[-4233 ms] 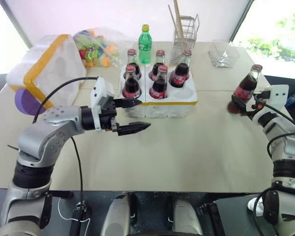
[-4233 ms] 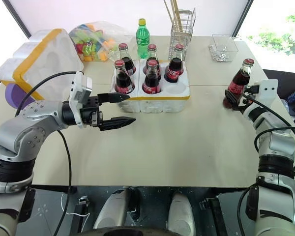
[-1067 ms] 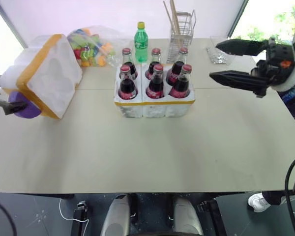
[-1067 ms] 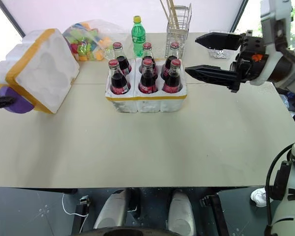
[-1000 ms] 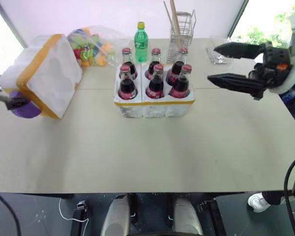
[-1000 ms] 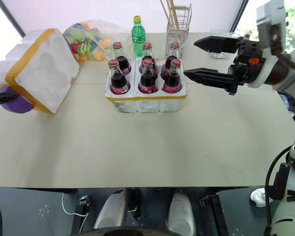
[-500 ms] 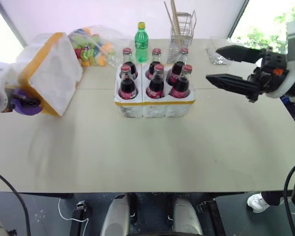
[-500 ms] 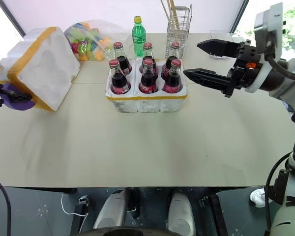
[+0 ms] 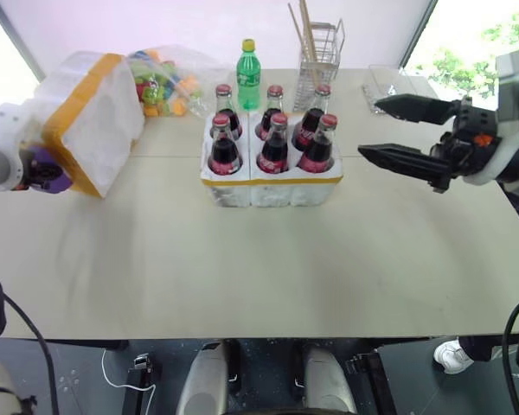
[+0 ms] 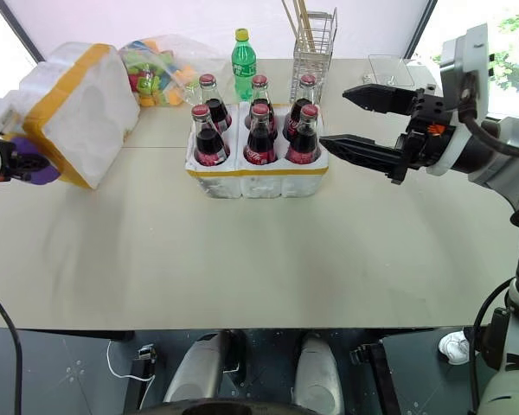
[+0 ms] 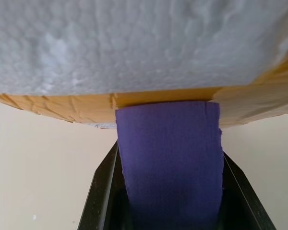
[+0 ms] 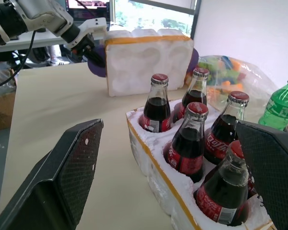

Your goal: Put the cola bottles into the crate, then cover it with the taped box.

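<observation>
Sitting in the crate (image 9: 272, 180) are all six cola bottles (image 9: 275, 147), two rows of three, red caps up, and the crate itself is toward the far middle of the table (image 9: 268, 268). The taped box (image 9: 91, 117) is over by the far left corner, tipped up so its hollow side faces the crate, yellow tape band running around the rim. The left gripper (image 9: 50, 178) is clamped shut on the purple disc (image 11: 169, 158) at the near end of that box; in the left wrist view you can see the two black fingers (image 11: 98, 191) pinching the disc from both sides, right under the yellow tape. The right gripper (image 10: 363, 121) hangs above the table just to the right of the crate, jaws spread wide, nothing in them, pointing toward the bottles. Behind the crate there's a green plastic bottle (image 9: 249, 65) with a yellow cap, a wire basket (image 9: 320, 54) with sticks in it, and a bag of colourful toys (image 9: 169, 73) next to the box. A small clear tray (image 9: 389, 85) sits near the far right corner.
</observation>
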You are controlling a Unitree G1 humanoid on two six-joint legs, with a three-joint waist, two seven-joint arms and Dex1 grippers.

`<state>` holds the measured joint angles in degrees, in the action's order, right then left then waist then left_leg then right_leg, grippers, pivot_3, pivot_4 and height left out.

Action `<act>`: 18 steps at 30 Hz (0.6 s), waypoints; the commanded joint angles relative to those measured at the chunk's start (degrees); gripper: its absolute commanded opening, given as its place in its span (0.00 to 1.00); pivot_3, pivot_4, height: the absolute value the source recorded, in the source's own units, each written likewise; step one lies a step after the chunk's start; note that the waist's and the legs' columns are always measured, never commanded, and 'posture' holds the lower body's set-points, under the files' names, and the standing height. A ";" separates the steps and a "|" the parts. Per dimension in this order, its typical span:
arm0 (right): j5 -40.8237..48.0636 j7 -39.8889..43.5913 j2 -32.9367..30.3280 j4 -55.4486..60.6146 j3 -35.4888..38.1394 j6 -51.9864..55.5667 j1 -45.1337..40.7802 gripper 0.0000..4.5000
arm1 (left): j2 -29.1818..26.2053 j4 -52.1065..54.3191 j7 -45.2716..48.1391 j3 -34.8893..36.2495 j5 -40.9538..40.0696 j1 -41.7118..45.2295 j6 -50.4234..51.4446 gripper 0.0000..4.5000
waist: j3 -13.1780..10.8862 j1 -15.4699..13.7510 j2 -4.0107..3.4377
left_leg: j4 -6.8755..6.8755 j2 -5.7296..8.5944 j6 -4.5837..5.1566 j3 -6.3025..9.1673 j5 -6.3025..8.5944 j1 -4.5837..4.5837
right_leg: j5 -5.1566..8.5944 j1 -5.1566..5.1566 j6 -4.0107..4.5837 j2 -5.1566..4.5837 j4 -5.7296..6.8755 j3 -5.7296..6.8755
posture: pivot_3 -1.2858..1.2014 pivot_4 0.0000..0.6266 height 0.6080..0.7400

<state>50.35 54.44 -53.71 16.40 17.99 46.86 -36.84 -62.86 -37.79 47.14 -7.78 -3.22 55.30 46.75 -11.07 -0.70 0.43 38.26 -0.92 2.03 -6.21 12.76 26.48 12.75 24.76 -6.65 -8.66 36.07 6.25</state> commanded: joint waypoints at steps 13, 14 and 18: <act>-4.00 0.27 -2.94 -1.53 1.74 -2.45 3.62 1.00 | 7.06 19.09 -10.86 8.86 4.26 -1.12 -41.87 0.29 | -0.01 0.12 0.29 | 0.09 0.02 0.04 0.01 0.02 -0.02 | -0.02 -0.10 -0.01 -0.05 -0.02 0.02 | 0.52 0.24 0.97; -3.87 -0.12 -2.86 -1.16 2.03 -2.33 4.15 1.00 | 7.81 19.21 -11.07 8.03 5.38 -0.52 -44.95 0.29 | -0.01 0.19 0.29 | 0.08 0.01 0.04 0.00 0.02 -0.03 | -0.02 -0.10 -0.01 -0.02 -0.02 0.02 | 0.52 0.24 0.97; -2.89 -1.78 -2.48 0.01 3.36 -1.78 5.46 1.00 | 11.38 17.54 -11.33 5.30 8.47 2.48 -51.26 0.29 | -0.01 -0.02 0.29 | 0.07 0.02 0.04 -0.06 0.01 -0.03 | -0.02 -0.10 -0.01 -0.03 -0.02 0.02 | 0.52 0.24 0.97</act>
<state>46.17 53.47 -56.09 14.43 18.69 45.31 -30.89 -51.58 -20.47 36.81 -2.33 3.82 55.31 -1.30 -11.07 -0.73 0.72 38.35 -0.90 2.08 -6.28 12.77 26.45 12.73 24.65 -6.67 -8.69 36.05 6.27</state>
